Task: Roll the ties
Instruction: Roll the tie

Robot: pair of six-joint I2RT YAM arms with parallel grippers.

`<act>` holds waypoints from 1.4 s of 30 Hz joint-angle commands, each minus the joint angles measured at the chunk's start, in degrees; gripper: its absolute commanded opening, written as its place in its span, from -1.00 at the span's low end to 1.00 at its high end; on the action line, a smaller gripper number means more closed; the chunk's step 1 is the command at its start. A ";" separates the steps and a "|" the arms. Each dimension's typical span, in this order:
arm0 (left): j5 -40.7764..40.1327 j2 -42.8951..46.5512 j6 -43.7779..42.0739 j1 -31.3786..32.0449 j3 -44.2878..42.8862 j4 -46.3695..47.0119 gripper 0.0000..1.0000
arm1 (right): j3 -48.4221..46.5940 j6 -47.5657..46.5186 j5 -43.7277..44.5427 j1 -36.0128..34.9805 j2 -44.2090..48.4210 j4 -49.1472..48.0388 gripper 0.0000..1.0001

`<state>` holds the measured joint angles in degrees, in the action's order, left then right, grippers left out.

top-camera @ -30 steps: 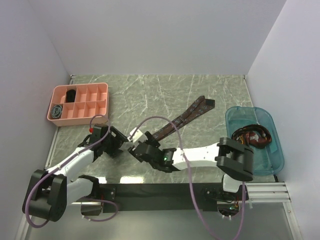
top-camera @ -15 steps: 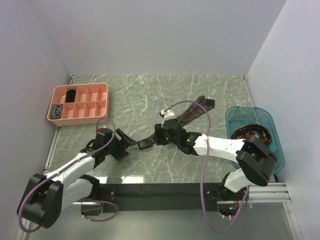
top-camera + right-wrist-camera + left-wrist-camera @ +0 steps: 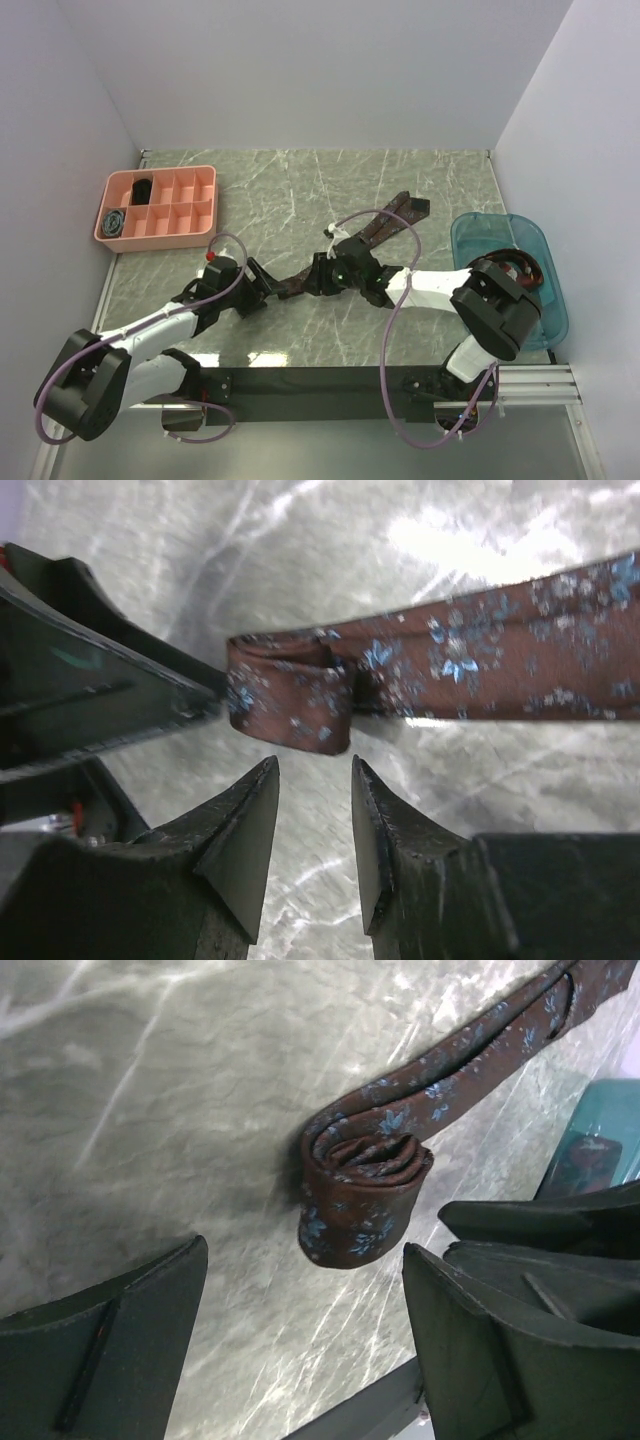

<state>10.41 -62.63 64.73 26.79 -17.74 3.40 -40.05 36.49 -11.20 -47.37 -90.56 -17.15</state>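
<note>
At mid-bench [image 3: 300,190], close the wide-spread left gripper [image 3: 303,1252] squarely on the part-coiled brown-maroon floral fabric tie [image 3: 365,1195], and set the narrowly parted, empty right gripper [image 3: 312,770] against its flat length for tension.

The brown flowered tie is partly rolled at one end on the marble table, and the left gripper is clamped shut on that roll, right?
No: the left gripper is open. The left wrist view shows the roll of the brown flowered tie lying free on the marble table, ahead of the gripper's fingers. The rest holds.
</note>
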 commanded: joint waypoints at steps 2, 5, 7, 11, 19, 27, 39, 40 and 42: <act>-0.92 -1.79 -3.29 1.07 -2.30 4.86 0.69 | -1.16 0.87 -3.65 1.84 -0.49 -4.21 -0.16; -0.22 -2.67 -3.82 1.51 -2.48 5.92 0.68 | -2.39 0.51 -4.44 2.37 -1.98 -3.69 -0.17; -0.74 -2.76 -4.26 1.69 -2.74 5.83 0.68 | -3.19 -0.01 -4.71 2.37 -3.29 -3.07 -0.20; -0.92 -3.02 -5.31 1.87 -3.00 5.92 0.66 | -4.24 -0.28 -5.84 2.37 -5.93 -3.33 -0.24; -1.36 -5.31 -7.60 1.95 -4.59 6.00 0.63 | -6.09 -1.68 -6.11 2.46 -6.64 -1.75 -0.33; 0.04 -7.50 -7.69 2.04 -4.85 7.76 0.55 | -8.19 -2.21 -7.17 2.90 -7.69 -0.43 -0.34; 1.01 -9.87 -7.51 2.39 -4.06 10.05 0.46 | -11.10 -2.04 -9.89 2.90 -13.32 -0.25 -0.49; 1.27 -10.05 -7.43 2.48 -4.06 10.22 0.45 | -11.01 -2.04 -9.89 2.90 -13.41 -0.34 -0.49; 1.19 -10.49 -7.25 2.57 -3.97 10.40 0.44 | -11.01 -2.12 -9.89 2.90 -13.76 -0.34 -0.50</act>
<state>10.87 -72.20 58.13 28.91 -20.71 12.23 -48.88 34.89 -20.05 -44.71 -103.48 -17.21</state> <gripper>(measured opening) 0.723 0.252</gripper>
